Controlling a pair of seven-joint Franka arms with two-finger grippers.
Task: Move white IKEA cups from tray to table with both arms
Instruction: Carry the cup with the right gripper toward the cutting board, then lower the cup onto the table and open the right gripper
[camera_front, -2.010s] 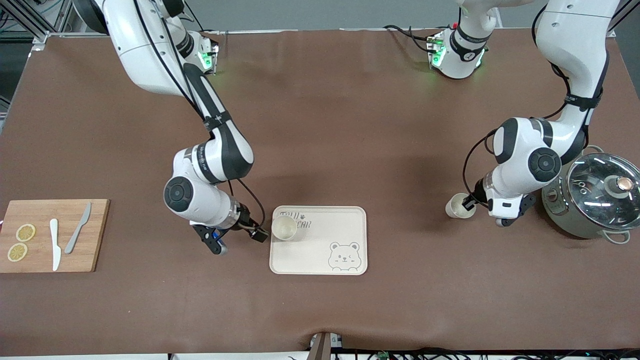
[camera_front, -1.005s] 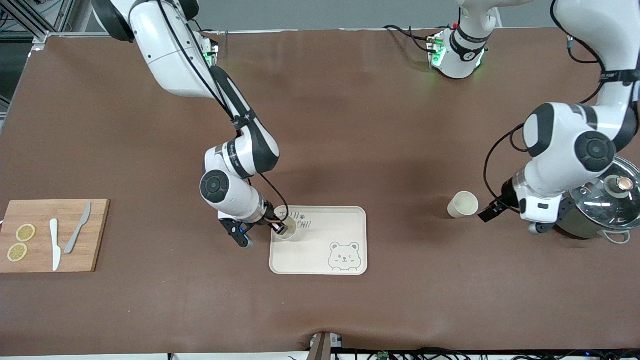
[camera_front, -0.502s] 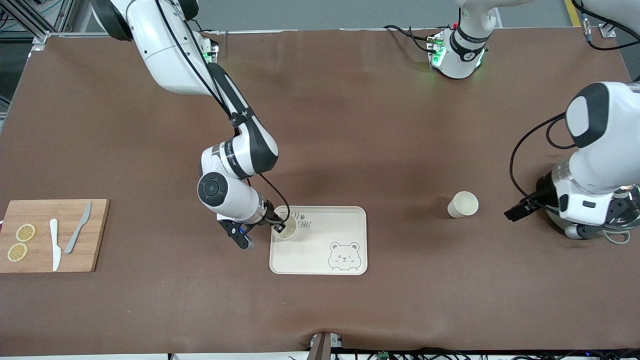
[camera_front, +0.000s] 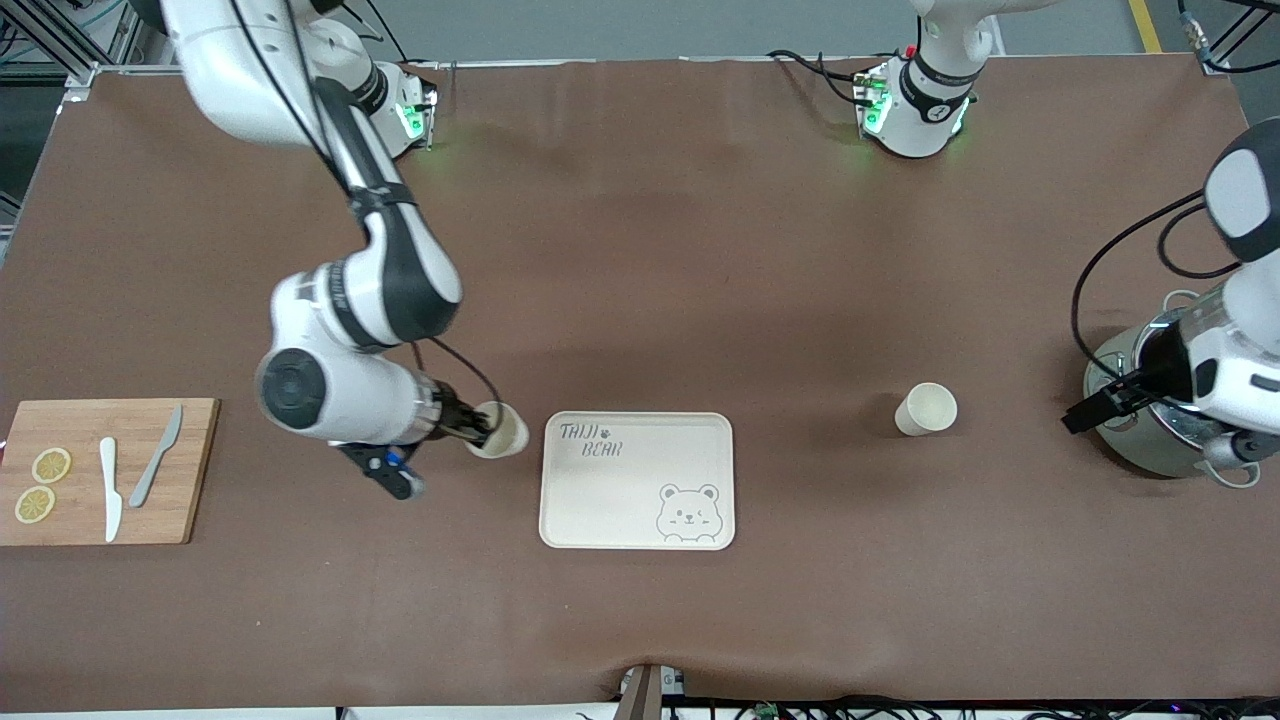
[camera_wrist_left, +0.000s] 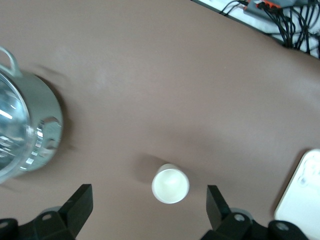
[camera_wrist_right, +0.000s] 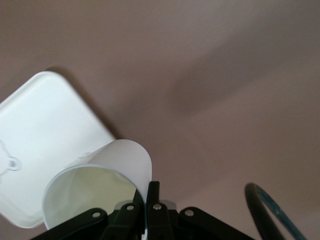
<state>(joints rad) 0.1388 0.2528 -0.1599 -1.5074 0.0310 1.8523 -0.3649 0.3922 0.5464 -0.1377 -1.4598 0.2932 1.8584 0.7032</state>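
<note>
My right gripper (camera_front: 486, 430) is shut on the rim of one white cup (camera_front: 500, 432), one finger inside and one outside. It holds the cup tilted over the table, just off the bear-printed tray (camera_front: 637, 520), toward the right arm's end. In the right wrist view the cup (camera_wrist_right: 100, 187) sits at my gripper (camera_wrist_right: 149, 200), with the tray (camera_wrist_right: 40, 135) beneath. The second white cup (camera_front: 926, 409) stands upright on the table. My left gripper (camera_front: 1085, 412) is open and empty in the air between that cup and the pot. In the left wrist view the cup (camera_wrist_left: 170, 184) shows between the fingers, far below my gripper (camera_wrist_left: 149, 207).
A grey-green pot with a glass lid (camera_front: 1165, 430) stands at the left arm's end, partly under the left arm, and also shows in the left wrist view (camera_wrist_left: 25, 130). A wooden cutting board (camera_front: 190, 470) with lemon slices and two knives lies at the right arm's end.
My right gripper closed on the cup on the tray, lifted it and carried it off the tray toward the right arm's end. My left arm drew away from the second cup toward the pot.
</note>
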